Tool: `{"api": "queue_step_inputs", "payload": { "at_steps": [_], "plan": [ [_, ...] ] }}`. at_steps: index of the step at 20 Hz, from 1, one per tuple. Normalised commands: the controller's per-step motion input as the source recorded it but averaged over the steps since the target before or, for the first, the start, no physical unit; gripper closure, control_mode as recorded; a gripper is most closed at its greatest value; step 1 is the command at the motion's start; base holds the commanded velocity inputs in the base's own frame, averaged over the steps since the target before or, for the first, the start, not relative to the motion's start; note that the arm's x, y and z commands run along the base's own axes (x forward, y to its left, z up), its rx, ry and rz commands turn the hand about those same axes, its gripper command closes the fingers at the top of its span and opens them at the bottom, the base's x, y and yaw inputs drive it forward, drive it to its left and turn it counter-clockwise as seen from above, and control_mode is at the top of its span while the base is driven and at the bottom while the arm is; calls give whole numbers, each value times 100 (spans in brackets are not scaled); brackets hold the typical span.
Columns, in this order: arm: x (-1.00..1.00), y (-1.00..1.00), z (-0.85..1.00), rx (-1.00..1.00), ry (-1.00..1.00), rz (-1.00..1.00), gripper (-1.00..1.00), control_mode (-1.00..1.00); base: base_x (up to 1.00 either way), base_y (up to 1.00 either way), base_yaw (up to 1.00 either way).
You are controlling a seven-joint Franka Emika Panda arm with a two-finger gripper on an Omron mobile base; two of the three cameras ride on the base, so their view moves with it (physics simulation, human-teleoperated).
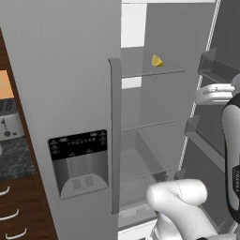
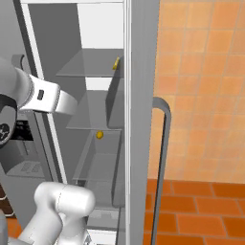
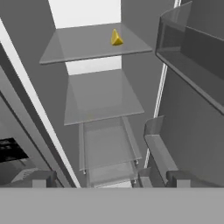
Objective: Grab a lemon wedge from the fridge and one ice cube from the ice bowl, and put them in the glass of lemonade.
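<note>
Here the jaws stand released and empty, facing the lemon wedge (image 3: 116, 38) on the open fridge's (image 1: 65, 93) upper shelf (image 3: 87, 46).

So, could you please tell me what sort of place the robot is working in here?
It looks like a home kitchen. An open grey fridge with glass shelves holds a lemon wedge, a toaster sits on a dark counter above wooden drawers, and the wall is orange tile.

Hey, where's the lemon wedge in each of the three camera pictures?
Left base view: lemon wedge upper middle, on the top fridge shelf.
Right base view: a sliver at upper middle, against the door edge.
Hand view: top, just right of centre.
Shared landmark: that top glass shelf.
</note>
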Motion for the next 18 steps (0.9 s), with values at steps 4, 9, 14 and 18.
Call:
{"api": "queue_step_inputs", "payload": {
  "at_steps": [4,9,14,18],
  "plan": [
    [13,8,11,0,-9,0,-100,-100,0,0,0],
    [58,22,45,-1,-18,8,-100,-100,0,0,0],
    [79,3,7,0,-1,7,-100,-100,0,0,0],
    [69,-1,6,-1,4,0,-100,-100,0,0,0]
  ]
}}
